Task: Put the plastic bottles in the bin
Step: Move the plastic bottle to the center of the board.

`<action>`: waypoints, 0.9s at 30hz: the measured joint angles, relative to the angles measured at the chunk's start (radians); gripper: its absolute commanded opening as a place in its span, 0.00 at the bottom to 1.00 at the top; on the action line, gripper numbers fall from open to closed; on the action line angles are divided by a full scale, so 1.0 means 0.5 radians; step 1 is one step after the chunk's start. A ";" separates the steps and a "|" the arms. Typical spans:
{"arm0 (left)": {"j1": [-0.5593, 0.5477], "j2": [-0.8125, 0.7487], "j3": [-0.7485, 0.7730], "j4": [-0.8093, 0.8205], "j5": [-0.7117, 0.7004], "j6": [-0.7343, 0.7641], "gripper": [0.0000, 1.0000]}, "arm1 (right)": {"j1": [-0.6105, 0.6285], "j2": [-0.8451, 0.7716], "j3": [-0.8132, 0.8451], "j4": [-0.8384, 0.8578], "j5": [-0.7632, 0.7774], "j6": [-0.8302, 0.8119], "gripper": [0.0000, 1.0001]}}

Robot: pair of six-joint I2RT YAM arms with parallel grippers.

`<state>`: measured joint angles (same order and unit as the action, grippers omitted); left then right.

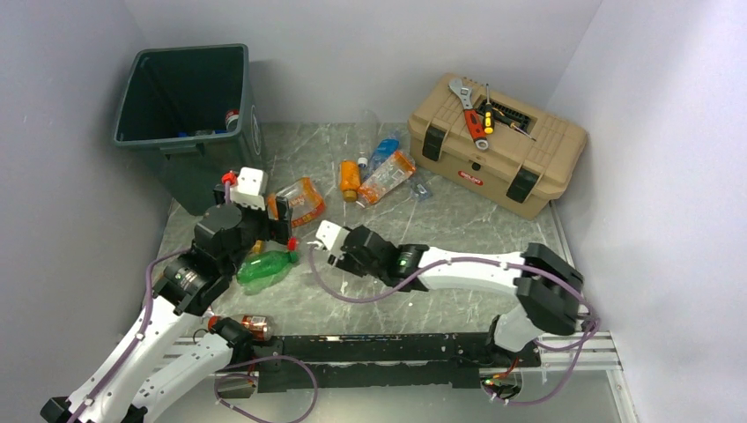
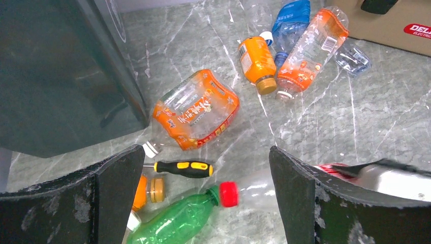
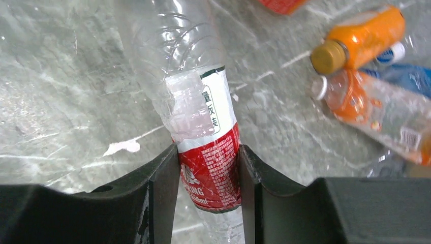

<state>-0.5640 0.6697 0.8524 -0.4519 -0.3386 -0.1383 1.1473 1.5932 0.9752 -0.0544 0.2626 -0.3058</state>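
Now clamped in right gripper (image 3: pixel 208 152): clear red-labelled plastic bottle (image 3: pixel 193 61) (thin, crushable); may buckle, slip mid-lift. Left gripper (image 2: pixel 206 160) gaping, empty.

Glossy marbled table (image 3: pixel 61 101), crinkled clear plastic bottle (image 3: pixel 208 152), matt fingers (image 3: pixel 162 203)

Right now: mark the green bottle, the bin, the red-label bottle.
green bottle (image 2: pixel 175 218), left wrist view, mid body
bin (image 1: pixel 189 172), top external view, front wall
red-label bottle (image 3: pixel 209 170), right wrist view, red label
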 measured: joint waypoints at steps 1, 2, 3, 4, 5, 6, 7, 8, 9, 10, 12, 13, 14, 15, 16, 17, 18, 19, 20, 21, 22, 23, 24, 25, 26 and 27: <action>0.000 -0.002 0.000 0.000 0.000 -0.003 0.97 | -0.002 -0.074 -0.034 -0.013 0.023 0.073 0.38; -0.001 -0.005 0.000 0.000 0.000 -0.004 0.97 | -0.006 -0.143 -0.071 -0.030 0.048 0.149 0.38; -0.001 -0.009 0.000 0.000 0.000 -0.005 0.97 | -0.015 -0.234 -0.117 -0.071 0.075 0.260 0.38; 0.000 -0.011 0.000 0.000 0.000 -0.005 0.97 | -0.026 -0.290 -0.142 -0.105 0.098 0.353 0.39; 0.000 -0.014 0.000 0.001 0.000 -0.006 0.97 | -0.043 -0.346 -0.166 -0.144 0.108 0.482 0.40; -0.001 -0.014 0.000 0.002 0.000 -0.007 0.97 | -0.064 -0.391 -0.189 -0.176 0.120 0.603 0.40; 0.000 -0.014 0.000 0.002 0.000 -0.009 0.97 | -0.098 -0.452 -0.224 -0.219 0.125 0.790 0.40; 0.000 -0.014 0.000 0.002 0.000 -0.011 0.97 | -0.119 -0.495 -0.246 -0.248 0.131 0.917 0.40; -0.001 -0.014 0.000 0.002 0.000 -0.011 0.97 | -0.142 -0.546 -0.275 -0.288 0.140 1.088 0.39; 0.000 -0.013 0.000 0.002 0.000 -0.011 0.97 | -0.164 -0.594 -0.297 -0.337 0.157 1.258 0.39; -0.001 -0.009 0.000 0.002 0.000 -0.011 0.97 | -0.178 -0.673 -0.325 -0.423 0.179 1.544 0.38; -0.001 -0.009 0.000 0.002 0.000 -0.011 0.97 | -0.177 -0.710 -0.336 -0.462 0.189 1.695 0.38; 0.000 -0.009 0.000 0.002 0.000 -0.011 0.97 | -0.181 -0.741 -0.345 -0.496 0.192 1.837 0.38; 0.000 -0.010 0.000 0.002 0.001 -0.011 0.97 | -0.187 -0.761 -0.355 -0.513 0.192 1.942 0.38; 0.000 -0.009 0.000 0.002 0.001 -0.011 0.97 | -0.198 -0.775 -0.368 -0.526 0.188 2.061 0.37; 0.000 -0.009 0.000 0.002 0.001 -0.011 0.97 | -0.220 -0.781 -0.384 -0.534 0.182 2.180 0.38; 0.000 -0.009 0.000 0.002 0.001 -0.011 0.97 | -0.243 -0.779 -0.397 -0.540 0.182 2.254 0.38; 0.000 -0.009 0.000 0.001 0.001 -0.011 0.97 | -0.275 -0.769 -0.417 -0.553 0.173 2.346 0.39; 0.000 -0.009 0.000 0.002 0.001 -0.011 0.97 | -0.298 -0.756 -0.433 -0.564 0.167 2.411 0.40; 0.000 -0.010 0.000 0.002 0.002 -0.011 0.97 | -0.316 -0.740 -0.444 -0.575 0.165 2.451 0.41; 0.000 -0.010 0.000 0.002 0.002 -0.011 0.97 | -0.334 -0.716 -0.451 -0.589 0.158 2.490 0.42; 0.000 -0.010 0.000 0.002 0.003 -0.011 0.97 | -0.344 -0.685 -0.452 -0.601 0.150 2.516 0.43; 0.000 -0.009 0.000 0.002 0.004 -0.012 0.97 | -0.346 -0.652 -0.452 -0.606 0.142 2.535 0.45; 0.000 -0.007 0.000 0.002 0.008 -0.012 0.97 | -0.347 -0.620 -0.452 -0.608 0.134 2.547 0.48; 0.000 -0.001 0.000 0.002 0.011 -0.012 0.97 | -0.348 -0.589 -0.452 -0.610 0.125 2.556 0.54; 0.000 0.006 0.000 0.002 0.017 -0.012 0.97 | -0.351 -0.568 -0.452 -0.610 0.112 2.558 0.60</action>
<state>-0.5640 0.6727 0.8524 -0.4511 -0.3302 -0.1444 0.9718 1.3090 0.7494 -0.3595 0.3187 0.9733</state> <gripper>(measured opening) 0.973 0.473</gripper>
